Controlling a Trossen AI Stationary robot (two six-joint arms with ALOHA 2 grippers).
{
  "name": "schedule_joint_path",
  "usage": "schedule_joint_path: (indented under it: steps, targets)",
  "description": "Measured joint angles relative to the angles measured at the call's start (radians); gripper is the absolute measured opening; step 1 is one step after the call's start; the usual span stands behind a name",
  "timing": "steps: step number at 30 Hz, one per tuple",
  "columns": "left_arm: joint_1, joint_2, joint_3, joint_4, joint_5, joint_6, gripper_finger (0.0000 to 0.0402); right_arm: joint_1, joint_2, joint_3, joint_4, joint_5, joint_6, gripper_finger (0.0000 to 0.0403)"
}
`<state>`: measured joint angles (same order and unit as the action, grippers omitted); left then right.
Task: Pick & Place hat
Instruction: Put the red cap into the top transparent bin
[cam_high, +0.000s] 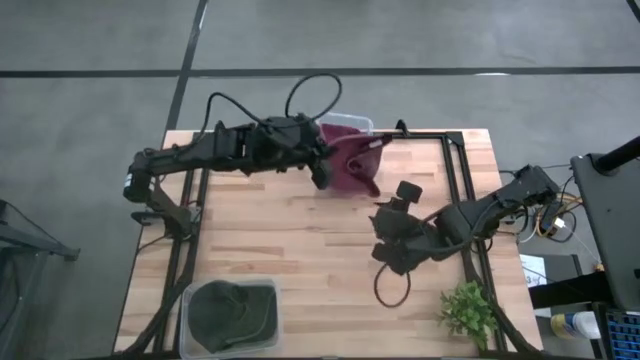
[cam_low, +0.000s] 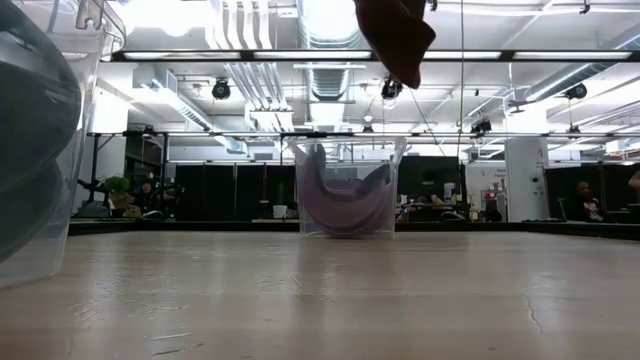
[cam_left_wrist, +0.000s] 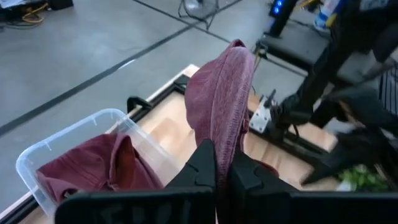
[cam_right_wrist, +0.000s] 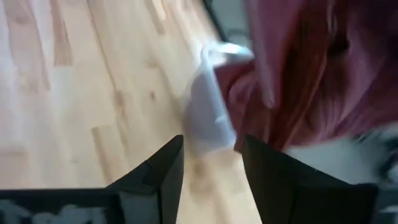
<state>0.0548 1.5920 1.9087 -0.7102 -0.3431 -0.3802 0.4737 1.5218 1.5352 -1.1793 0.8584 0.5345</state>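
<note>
My left gripper (cam_high: 322, 172) is shut on a maroon hat (cam_high: 352, 165) and holds it high above the table, just near of a clear bin (cam_high: 352, 124) at the far edge. That bin holds another maroon hat (cam_left_wrist: 93, 165). In the low view the held hat (cam_low: 396, 35) hangs at the top, above the bin (cam_low: 347, 185). My right gripper (cam_high: 386, 214) is open and empty over the middle of the table, to the right of the hat. Its fingers (cam_right_wrist: 155, 174) point toward the bin. My left gripper pinches a bunched fold of the maroon hat's cloth (cam_left_wrist: 225, 146) between its two fingers, coming from the table's left. The hat is lifted clear of the table and hangs from the hold; the cloth (cam_left_wrist: 224, 81) stretches out ahead of the fingers.
A second clear bin (cam_high: 232, 318) with a dark green hat stands at the near left corner. A small green plant (cam_high: 468, 312) stands at the near right. A black frame rail (cam_high: 455, 160) runs along the far and right sides. Bare wood lies between.
</note>
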Motion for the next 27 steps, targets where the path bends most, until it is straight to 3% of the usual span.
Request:
schedule_joint_path:
  steps: [9, 17, 22, 27]
  targets:
    - [0.002, 0.002, 0.0, 0.052, -0.039, -0.014, 0.0005, 0.111, 0.044, -0.002, 0.174, 0.345, -0.409, 0.0124]
    - [-0.009, 0.004, 0.0, 0.063, -0.01, -0.047, 0.0005, 0.055, 0.094, -0.003, 0.196, 0.409, -0.455, 0.0124]
    - [-0.024, 0.01, -0.007, 0.064, 0.012, -0.05, 0.0005, 0.036, 0.136, -0.003, 0.199, 0.557, -0.505, 0.0121]
    - [-0.035, 0.01, -0.019, 0.064, 0.016, -0.051, 0.0005, 0.027, 0.163, -0.003, 0.212, 0.565, -0.531, 0.0113]
